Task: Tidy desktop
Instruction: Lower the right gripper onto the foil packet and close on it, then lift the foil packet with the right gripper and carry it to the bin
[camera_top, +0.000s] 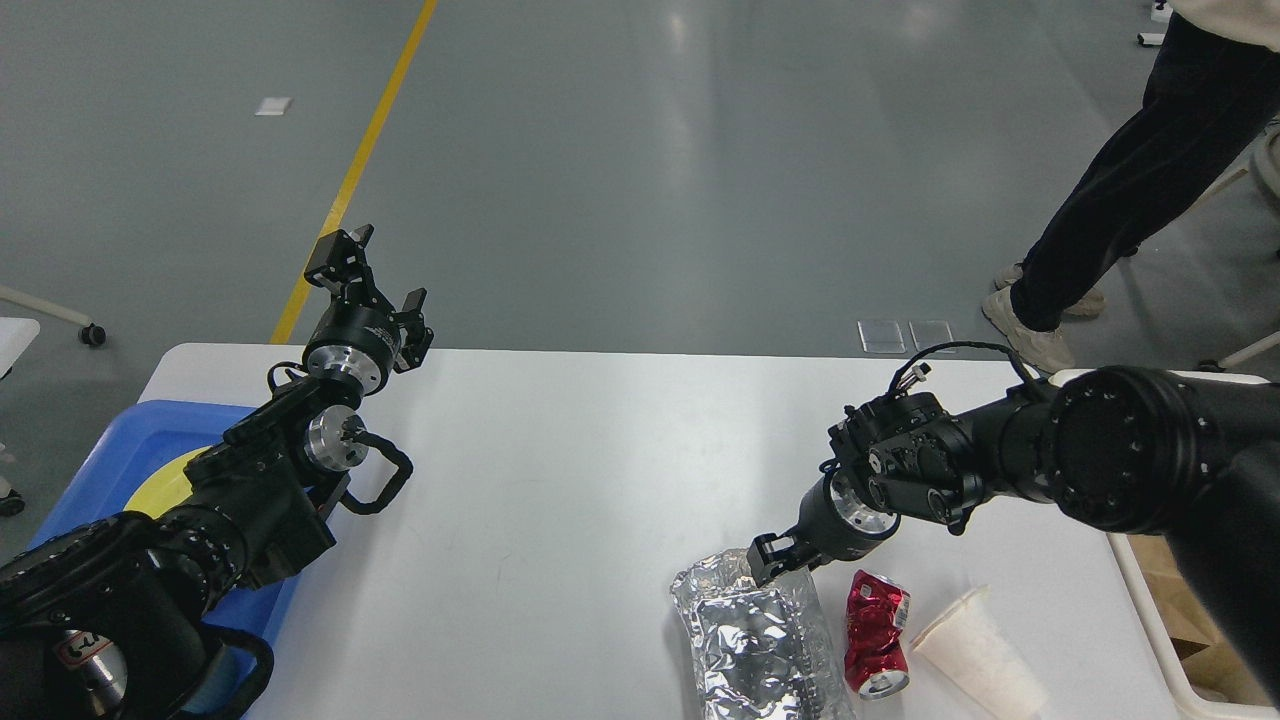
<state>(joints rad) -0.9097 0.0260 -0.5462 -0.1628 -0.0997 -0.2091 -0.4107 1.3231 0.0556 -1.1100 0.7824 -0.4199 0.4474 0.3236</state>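
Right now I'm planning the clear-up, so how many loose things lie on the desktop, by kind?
Silver foil bag: 1
Crushed red can: 1
White paper cup: 1
Total: 3, all at the near right of the desktop.

Grey polished floor (650, 180) with overhead light glare; a yellow line (352, 175) runs diagonally. A person's dark-trousered legs (1130, 190) stand upper right.

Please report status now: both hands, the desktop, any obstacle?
Left hand open, raised, idle. Right hand on foil bag, grip unclear. Desktop untidy: red can, paper cup. Nothing blocking.
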